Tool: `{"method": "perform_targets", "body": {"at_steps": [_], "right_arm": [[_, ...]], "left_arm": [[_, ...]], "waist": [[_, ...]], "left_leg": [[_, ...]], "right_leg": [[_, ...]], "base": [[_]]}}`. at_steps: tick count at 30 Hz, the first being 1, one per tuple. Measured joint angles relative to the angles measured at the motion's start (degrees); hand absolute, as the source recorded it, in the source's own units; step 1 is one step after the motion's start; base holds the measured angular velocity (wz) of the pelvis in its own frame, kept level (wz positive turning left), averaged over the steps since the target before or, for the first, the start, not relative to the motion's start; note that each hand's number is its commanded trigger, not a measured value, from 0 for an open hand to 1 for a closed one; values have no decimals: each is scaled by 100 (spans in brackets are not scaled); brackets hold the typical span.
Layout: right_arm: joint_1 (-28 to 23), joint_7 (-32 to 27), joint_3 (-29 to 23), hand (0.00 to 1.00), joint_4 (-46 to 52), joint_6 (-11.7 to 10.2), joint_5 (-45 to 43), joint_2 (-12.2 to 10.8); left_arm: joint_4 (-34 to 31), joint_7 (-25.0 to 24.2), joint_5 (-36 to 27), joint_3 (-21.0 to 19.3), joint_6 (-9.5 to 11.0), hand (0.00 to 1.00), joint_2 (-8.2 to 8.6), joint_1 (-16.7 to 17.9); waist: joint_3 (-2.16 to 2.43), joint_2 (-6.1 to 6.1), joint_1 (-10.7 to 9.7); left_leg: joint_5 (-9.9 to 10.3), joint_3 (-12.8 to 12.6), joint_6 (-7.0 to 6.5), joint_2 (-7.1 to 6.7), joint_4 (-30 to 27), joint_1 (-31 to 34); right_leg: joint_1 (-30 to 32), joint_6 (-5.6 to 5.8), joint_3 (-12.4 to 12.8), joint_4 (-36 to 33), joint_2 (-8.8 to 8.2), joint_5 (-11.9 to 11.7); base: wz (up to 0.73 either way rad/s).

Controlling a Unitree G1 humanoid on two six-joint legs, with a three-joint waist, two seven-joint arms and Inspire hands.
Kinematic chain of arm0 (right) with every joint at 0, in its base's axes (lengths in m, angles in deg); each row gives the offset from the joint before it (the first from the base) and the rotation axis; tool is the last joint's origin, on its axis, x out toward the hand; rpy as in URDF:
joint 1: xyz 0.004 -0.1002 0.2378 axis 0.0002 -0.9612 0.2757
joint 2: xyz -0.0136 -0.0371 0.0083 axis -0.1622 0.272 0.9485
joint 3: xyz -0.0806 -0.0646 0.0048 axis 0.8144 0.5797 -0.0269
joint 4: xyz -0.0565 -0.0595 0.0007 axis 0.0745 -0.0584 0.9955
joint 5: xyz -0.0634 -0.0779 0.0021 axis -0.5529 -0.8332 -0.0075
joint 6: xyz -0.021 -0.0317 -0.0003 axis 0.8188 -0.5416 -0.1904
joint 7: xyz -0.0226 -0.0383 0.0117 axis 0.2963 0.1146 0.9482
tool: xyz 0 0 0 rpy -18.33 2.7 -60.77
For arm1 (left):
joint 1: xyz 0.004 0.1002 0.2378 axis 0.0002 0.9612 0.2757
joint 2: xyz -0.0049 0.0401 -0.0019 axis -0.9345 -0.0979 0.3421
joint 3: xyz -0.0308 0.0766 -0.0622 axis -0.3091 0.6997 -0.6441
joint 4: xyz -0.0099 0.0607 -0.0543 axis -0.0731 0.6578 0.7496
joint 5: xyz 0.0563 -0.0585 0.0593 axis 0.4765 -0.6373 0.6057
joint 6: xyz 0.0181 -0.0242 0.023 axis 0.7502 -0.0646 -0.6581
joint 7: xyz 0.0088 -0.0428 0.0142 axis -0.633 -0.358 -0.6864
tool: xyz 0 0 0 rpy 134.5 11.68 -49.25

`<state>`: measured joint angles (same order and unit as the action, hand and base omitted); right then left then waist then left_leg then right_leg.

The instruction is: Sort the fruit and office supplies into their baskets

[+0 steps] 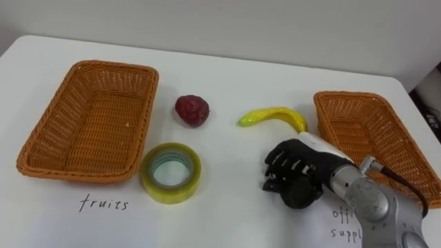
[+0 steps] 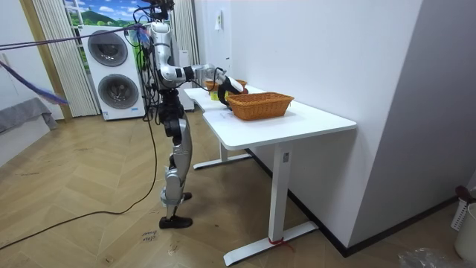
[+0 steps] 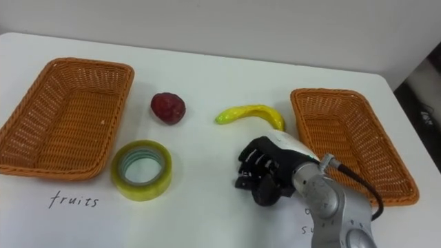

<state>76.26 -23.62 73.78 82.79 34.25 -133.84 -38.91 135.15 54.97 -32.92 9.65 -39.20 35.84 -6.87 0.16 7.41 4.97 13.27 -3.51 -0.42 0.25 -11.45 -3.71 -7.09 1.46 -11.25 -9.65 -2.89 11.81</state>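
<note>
Between left basket (image 1: 114, 67) and right basket (image 1: 348, 95), my right hand (image 1: 298, 173) hangs curled, empty, just beside the banana (image 1: 274, 116); red fruit (image 1: 191, 110) and tape roll (image 1: 155, 193) lie apart. Risk, I judge: curled fingers knock the banana into the nearer, wrong basket.

White desk (image 2: 297, 119) against white wall (image 2: 335, 52); wood floor (image 2: 89, 186); stacked washers (image 2: 113, 71) by curtain (image 2: 50, 67).
</note>
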Motion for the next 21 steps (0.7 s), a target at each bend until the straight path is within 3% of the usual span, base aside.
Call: {"method": "perform_targets", "body": {"at_steps": [11,16,21], "right_arm": [[-9,18,19,100,-2,3,-28,-2],[-9,68,19,100,-1,5,-28,-7],[-58,80,19,100,31,5,-29,-7]], "left_arm": [[-1,115,-5,-3,33,0,-3,-21],[-1,127,-3,-8,34,0,-5,-44],[1,167,-5,-4,34,0,-6,-67]], "waist": [[-4,13,-9],[-19,70,-9],[-6,115,-16]], "left_leg": [[0,36,0,-2,0,-11],[-1,35,0,-1,-7,-9],[0,42,-1,-2,-17,-2]], "right_leg": [[-17,0,3,5,0,0],[-15,0,5,3,1,0],[-16,0,4,0,2,-1]], "base": [[0],[0],[0]]}}
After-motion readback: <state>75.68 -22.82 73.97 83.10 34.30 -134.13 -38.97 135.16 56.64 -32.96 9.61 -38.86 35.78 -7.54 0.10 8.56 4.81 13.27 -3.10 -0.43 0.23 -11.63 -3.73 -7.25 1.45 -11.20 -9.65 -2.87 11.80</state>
